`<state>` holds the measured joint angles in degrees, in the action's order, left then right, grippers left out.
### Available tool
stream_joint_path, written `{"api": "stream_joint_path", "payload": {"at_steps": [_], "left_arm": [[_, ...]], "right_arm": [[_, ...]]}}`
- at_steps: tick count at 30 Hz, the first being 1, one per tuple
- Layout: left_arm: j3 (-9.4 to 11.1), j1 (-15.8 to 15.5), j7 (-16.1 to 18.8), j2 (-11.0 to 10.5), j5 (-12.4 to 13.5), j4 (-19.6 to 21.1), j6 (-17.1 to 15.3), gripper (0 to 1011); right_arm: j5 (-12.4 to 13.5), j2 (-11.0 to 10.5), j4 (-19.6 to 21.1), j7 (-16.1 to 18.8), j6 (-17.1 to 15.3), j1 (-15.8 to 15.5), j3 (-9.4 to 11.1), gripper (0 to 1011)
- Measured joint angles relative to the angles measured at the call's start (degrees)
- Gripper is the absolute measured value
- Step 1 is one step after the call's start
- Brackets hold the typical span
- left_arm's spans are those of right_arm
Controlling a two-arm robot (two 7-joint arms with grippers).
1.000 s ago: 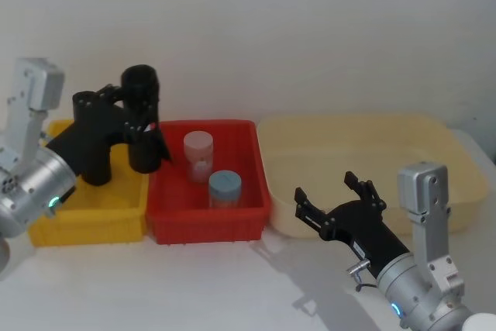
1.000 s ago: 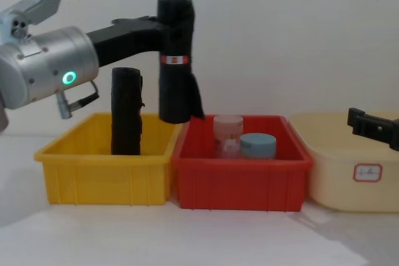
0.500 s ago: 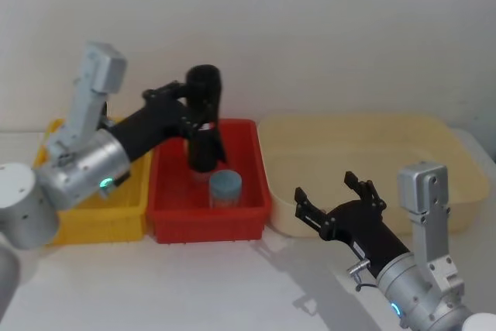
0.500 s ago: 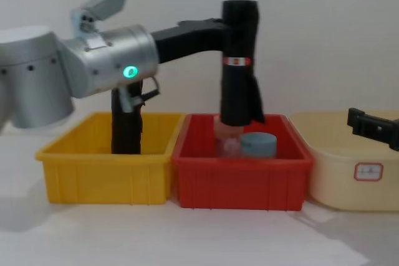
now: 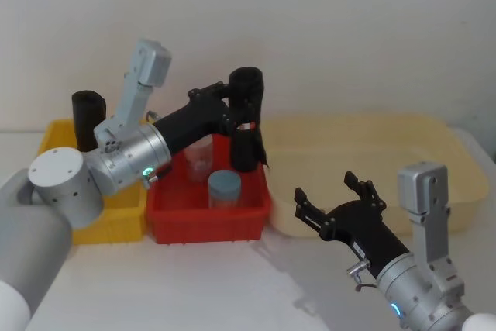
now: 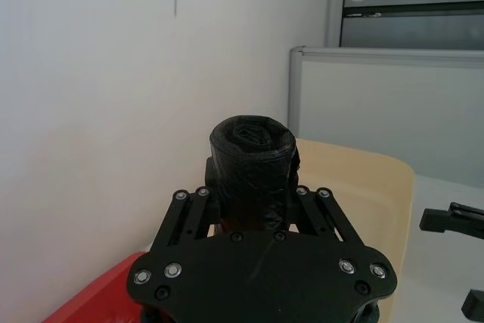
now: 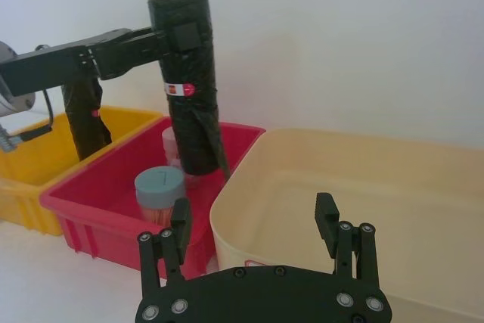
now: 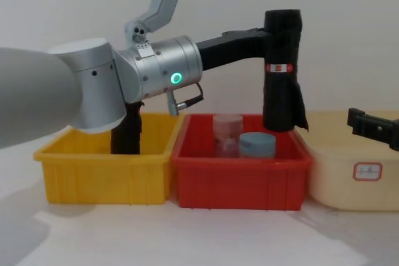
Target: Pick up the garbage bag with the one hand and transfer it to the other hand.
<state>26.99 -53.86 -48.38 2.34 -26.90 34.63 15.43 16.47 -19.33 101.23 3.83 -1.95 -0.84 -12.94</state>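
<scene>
The garbage bag [image 5: 247, 91], a tall black roll with a red-and-white label band, hangs upright over the right end of the red bin [image 5: 205, 218]. My left gripper [image 5: 236, 116] is shut on its upper part, just above the band. From the chest, the bag [image 8: 282, 98] hangs with its lower end level with the red bin's rim, the left gripper [image 8: 272, 33] reaching in from the left. The left wrist view looks down on the roll's top [image 6: 252, 141]. My right gripper [image 5: 337, 201] stands open and empty, low and to the right of the bag [image 7: 189, 96].
A second black roll [image 5: 87, 110] stands in the yellow bin [image 5: 116, 226]. The red bin holds a clear jar [image 5: 199, 153] and a blue-lidded jar [image 5: 225, 189]. A large cream tub [image 5: 434, 125] sits to the right, behind the right gripper.
My left arm has carried the garbage bag to the right, from the yellow bin's edge across the red bin to its right end. The right gripper has not moved.
</scene>
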Motion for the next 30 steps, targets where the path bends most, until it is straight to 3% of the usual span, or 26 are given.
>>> {"api": "stream_joint_path", "payload": {"at_steps": [2,11,30], "left_arm": [[0.02,-1.66,-1.27,1.26,-0.33,-3.39,1.18,413],[0.04,-4.39,-4.20,3.65,-0.82,-8.74,3.20,413],[0.60,-4.70,-7.01,5.33,-0.63,-7.35,2.54,413]], "right_arm": [[0.00,0.00,0.00,0.00,0.00,0.00,0.00,1000],[0.00,0.00,0.00,0.00,0.00,0.00,0.00,1000],[-0.44,0.08,-0.12,-0.01,0.51,0.00,0.00,1000]]}}
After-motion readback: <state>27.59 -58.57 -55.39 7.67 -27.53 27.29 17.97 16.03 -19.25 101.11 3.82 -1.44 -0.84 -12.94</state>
